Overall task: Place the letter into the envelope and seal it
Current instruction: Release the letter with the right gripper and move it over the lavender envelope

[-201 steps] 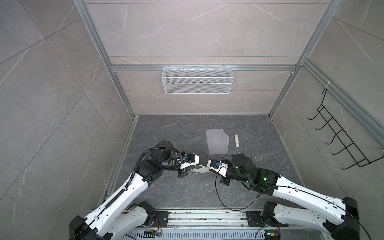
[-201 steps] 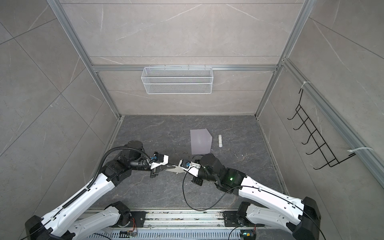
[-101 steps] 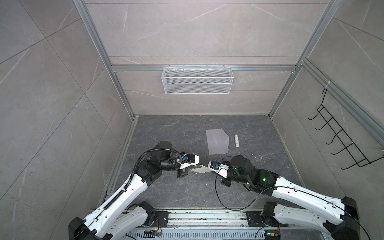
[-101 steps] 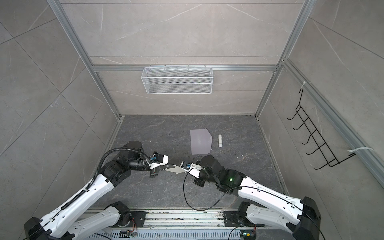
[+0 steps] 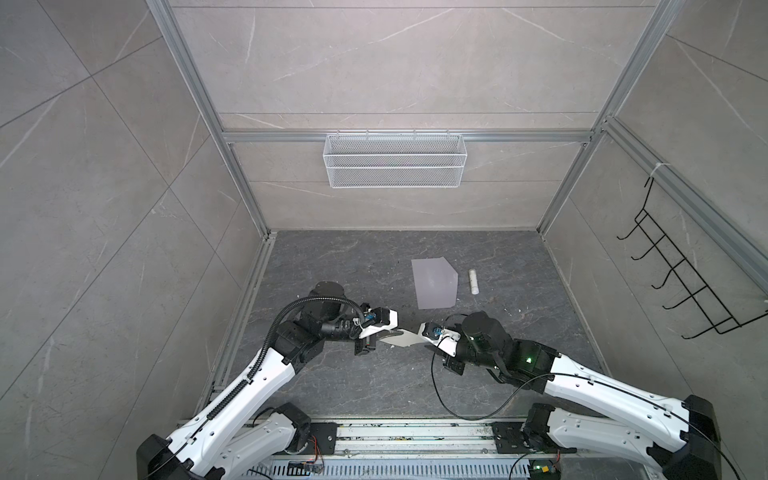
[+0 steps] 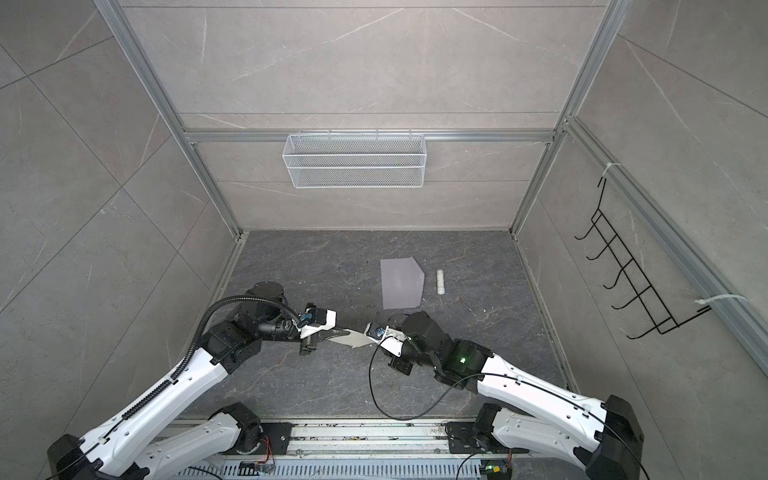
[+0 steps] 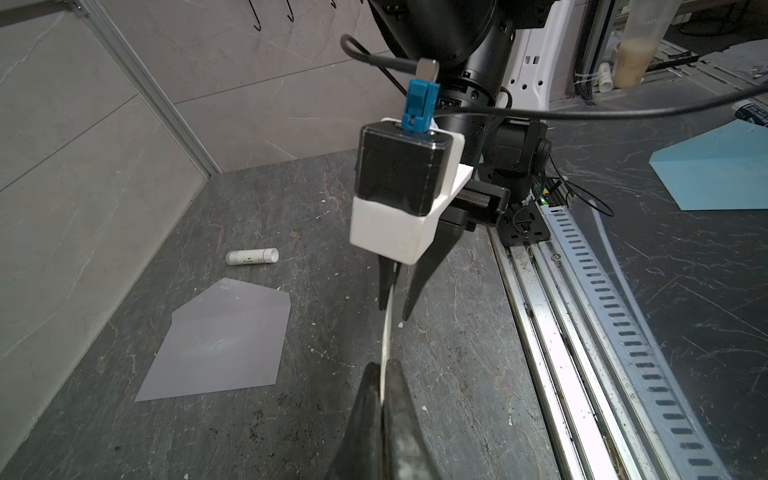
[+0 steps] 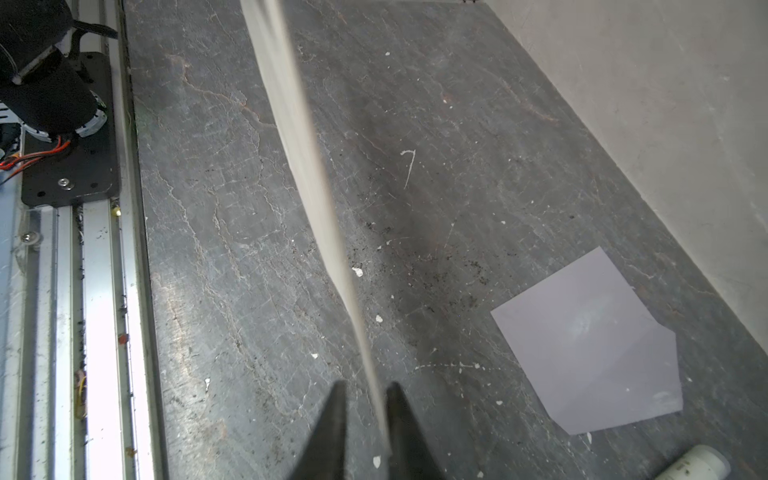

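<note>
Left tool (image 7: pixel 381 369) pinches letter (image 5: pixel 402 338) | right tool (image 8: pixel 366 386) parted around it | you risk sag or twist on a one-end hold, missing envelope (image 5: pixel 434 282)

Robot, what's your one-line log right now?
left gripper: shut on letter | right gripper: open, letter between jaws | envelope: flat on table

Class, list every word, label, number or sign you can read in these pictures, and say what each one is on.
Nothing can be read with certainty.
White tube: small dark print, too small to read.
Bottle: faint lettering, blurred.
Blue label at the picture's edge: print blurred.
Envelope: no writing shows.
Letter: seen edge-on, no writing shows.
</note>
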Robot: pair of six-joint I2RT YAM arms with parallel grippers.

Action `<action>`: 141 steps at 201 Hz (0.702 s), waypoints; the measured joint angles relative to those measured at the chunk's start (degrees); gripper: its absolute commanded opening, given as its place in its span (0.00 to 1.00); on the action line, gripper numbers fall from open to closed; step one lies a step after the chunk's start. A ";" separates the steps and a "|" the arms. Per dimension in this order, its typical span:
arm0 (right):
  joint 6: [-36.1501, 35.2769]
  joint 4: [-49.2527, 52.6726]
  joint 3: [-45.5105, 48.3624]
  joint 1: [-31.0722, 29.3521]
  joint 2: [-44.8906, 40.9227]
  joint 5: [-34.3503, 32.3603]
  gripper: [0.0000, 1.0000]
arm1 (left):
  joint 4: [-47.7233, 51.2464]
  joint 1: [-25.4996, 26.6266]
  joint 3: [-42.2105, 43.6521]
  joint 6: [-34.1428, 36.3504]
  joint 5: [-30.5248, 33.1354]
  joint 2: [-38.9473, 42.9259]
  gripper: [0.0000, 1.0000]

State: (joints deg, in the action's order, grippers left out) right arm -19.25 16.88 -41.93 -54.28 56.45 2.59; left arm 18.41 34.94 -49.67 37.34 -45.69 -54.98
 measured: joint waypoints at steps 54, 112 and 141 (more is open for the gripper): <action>6.99 -7.19 3.17 7.21 -4.83 -6.95 0.75 | -1.33 0.00 0.22 -1.20 8.17 0.59 0.00; 18.58 -6.23 -7.98 20.22 10.03 -12.41 0.87 | -3.43 0.00 0.96 -2.75 14.58 1.60 0.00; 24.17 -6.23 -12.61 25.44 20.24 -11.58 0.87 | -3.72 0.00 1.01 -3.10 15.78 1.92 0.00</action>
State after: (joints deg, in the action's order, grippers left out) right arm 4.93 10.66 -54.54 -28.84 76.69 -8.99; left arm 14.70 34.94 -48.66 34.24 -29.91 -53.06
